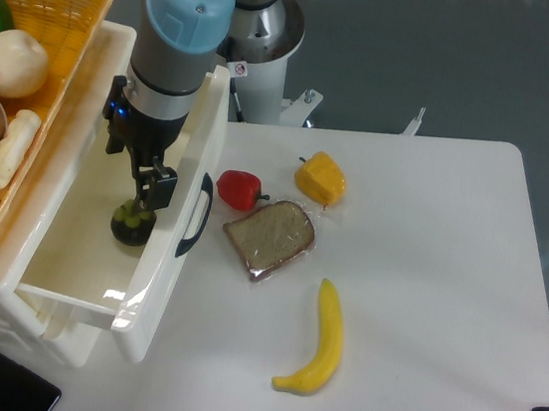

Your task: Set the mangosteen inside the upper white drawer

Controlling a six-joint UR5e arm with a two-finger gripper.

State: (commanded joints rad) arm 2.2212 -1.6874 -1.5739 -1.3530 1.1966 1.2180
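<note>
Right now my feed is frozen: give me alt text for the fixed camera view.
The arm's two-finger gripper releases the small near-black mangosteen low inside the open cream-white upper drawer. Outside on the white table lie a red pepper and a yellow banana.

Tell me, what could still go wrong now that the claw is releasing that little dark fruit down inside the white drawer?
The mangosteen is round, so it may roll across the upper white drawer once released. The claw seems to pinch it by its green top, so it could slip or tilt early. The arm sits close to the drawer's front panel and to the woven basket, so lifting out carelessly might bump either one.
</note>
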